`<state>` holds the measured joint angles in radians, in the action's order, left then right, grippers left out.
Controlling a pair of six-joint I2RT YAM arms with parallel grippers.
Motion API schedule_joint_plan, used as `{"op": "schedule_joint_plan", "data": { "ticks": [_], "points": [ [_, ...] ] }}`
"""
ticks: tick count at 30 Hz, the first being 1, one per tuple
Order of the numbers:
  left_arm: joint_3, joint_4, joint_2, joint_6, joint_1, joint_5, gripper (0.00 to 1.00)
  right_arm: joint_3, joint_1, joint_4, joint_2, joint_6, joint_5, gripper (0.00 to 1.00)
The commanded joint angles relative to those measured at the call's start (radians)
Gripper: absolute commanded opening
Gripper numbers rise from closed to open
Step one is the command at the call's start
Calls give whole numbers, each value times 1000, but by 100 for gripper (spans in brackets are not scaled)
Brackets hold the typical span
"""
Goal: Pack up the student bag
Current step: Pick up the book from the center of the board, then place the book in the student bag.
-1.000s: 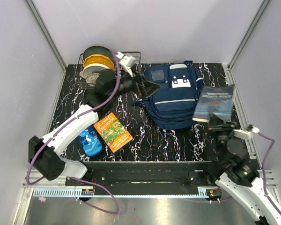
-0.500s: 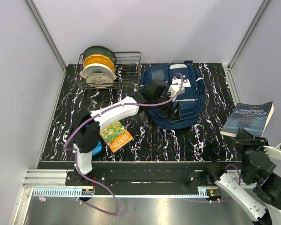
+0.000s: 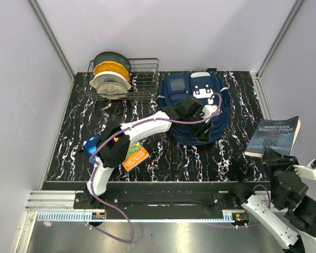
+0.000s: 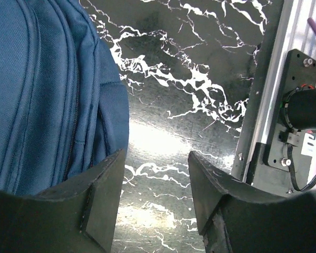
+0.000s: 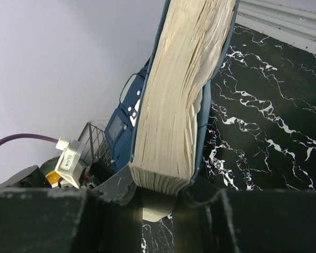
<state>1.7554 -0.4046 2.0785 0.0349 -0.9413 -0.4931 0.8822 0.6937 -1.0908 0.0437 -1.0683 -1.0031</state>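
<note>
— What has just changed?

— My left gripper (image 4: 157, 158) has swung from the far-left corner of the bag (image 3: 179, 84), by the rack (image 3: 142, 79), across to its near-right edge. Its jaws were at their widest. Now they are only part spread and narrowing, with bare table (image 4: 163, 137) between them and the bag's seam just beside one finger (image 4: 102, 197). My right gripper (image 5: 158, 190) pinches the book (image 3: 273, 137) by its lower end and has pulled back from beside the bag to the right, past the table's edge.

— What does that mean for packing?

— Nothing is in yet. The bag lies flat, front up, at the far middle of the table. I cannot tell whether its zip is open. I judge the left is going for the fabric to lift a mouth while the book waits.

— Is there room?

— There is open table near of the bag, up to the near rail (image 4: 260, 100). The book sits close to the right wall, so its way back is leftward. My left arm lies across the bag and over the orange book (image 3: 136, 154), and the right must not cross it.
</note>
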Motion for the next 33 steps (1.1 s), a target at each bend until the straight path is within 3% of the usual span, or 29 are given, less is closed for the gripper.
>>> {"op": "schedule_joint_plan", "data": {
  "ticks": [1, 7, 12, 18, 22, 25, 26, 29, 33],
  "points": [
    [36, 51, 28, -21, 1, -9, 55, -5, 0, 97, 18, -39, -6, 0],
    [191, -52, 146, -89, 1, -16, 52, -23, 1, 117, -7, -25, 3, 0],
    [190, -39, 176, -82, -1, 86, 42, -25, 1, 118, -28, -22, -3, 0],
    [165, -2, 190, -95, -1, 188, 38, -22, 1, 117, -19, -21, 0, 0],
    [171, 3, 203, -98, 1, 202, 21, -23, 1, 118, -22, -21, 0, 0],
    [168, 1, 199, -95, 2, 208, 17, -25, 1, 118, -28, -22, 3, 0],
    [167, 3, 198, -95, 1, 212, 7, -25, 1, 117, -30, -22, 1, 0],
    [165, -3, 193, -93, 2, 214, 0, -25, 1, 115, -30, -22, 1, 0],
    [150, 3, 161, -93, 2, 217, 0, -26, 1, 111, -31, -24, 3, 0]
  ]
}}
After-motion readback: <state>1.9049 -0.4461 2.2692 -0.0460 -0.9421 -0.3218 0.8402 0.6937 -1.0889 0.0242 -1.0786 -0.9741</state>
